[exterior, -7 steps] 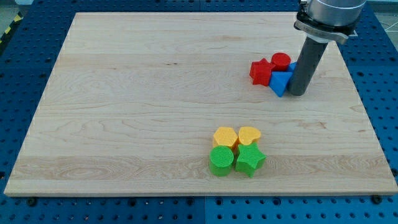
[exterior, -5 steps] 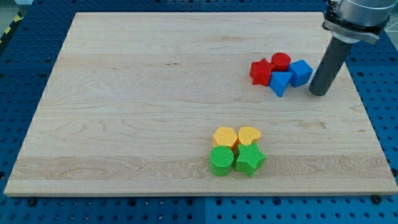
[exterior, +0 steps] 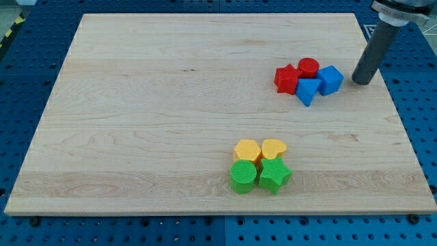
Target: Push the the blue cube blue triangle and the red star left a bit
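A blue cube (exterior: 331,79), a blue triangle (exterior: 308,90), a red star (exterior: 286,78) and a red cylinder (exterior: 308,68) sit packed together at the view's upper right of the wooden board (exterior: 171,109). The cube is at the right of the cluster, the triangle below the cylinder, the star at the left. My tip (exterior: 362,82) stands on the board to the right of the blue cube, apart from it by a small gap.
A second cluster lies at the view's lower middle: a yellow hexagon (exterior: 246,150), a yellow heart (exterior: 274,147), a green cylinder (exterior: 243,176) and a green star (exterior: 274,175). The board's right edge is close to my tip.
My tip has moved right and up, away from the blue triangle and cube. The blue cube, hidden behind the rod before, now shows. The blocks have not moved.
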